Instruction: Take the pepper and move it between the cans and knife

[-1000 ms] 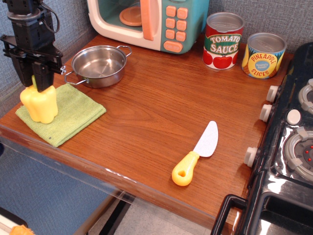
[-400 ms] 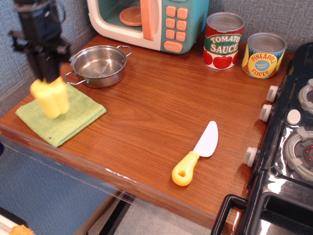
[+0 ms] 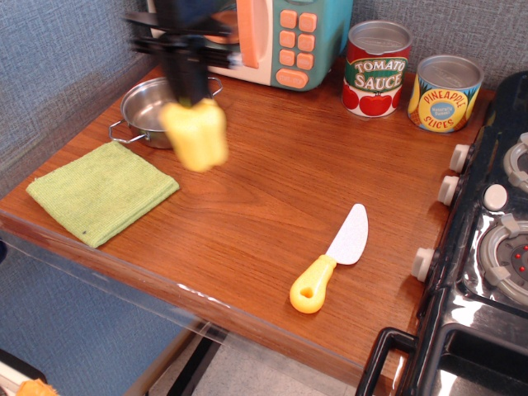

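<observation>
At the far left of the brown wood-grain tabletop [image 3: 264, 190], a square green woven cloth [image 3: 101, 190] lies flat near the front edge, with nothing on it. Just behind it sits a small round steel pot [image 3: 147, 111] with loop handles, partly hidden by what hangs in front of it.

Above the pot's right side, the black robot pincer [image 3: 188, 97] reaches down from the top of the view, blurred by motion. It is closed on the short stem of the glossy yellow plastic toy bell pepper [image 3: 195, 134], which hangs below it in the air, clear of the tabletop, also blurred. The pepper is over the wood between the cloth and the middle of the tabletop, well apart from the cans and the knife.

Behind the arm stands a toy microwave [image 3: 280, 37] with a teal and cream body and orange buttons, against the grey back wall.

Farther right, near the front, the toy plastic knife [image 3: 332, 257] with a pale grey-white rounded blade and yellow-orange handle lies flat, its handle toward the front edge and its blade pointing back and right.

At the back right stand the two short tins with silver tops: the red "Tomato Sauce" can [image 3: 376, 69] and, just beside it, the yellow-and-blue "Pineapple Slices" can [image 3: 445, 93].

The black toy stove [image 3: 495, 247] with white knobs fills the right edge.
</observation>
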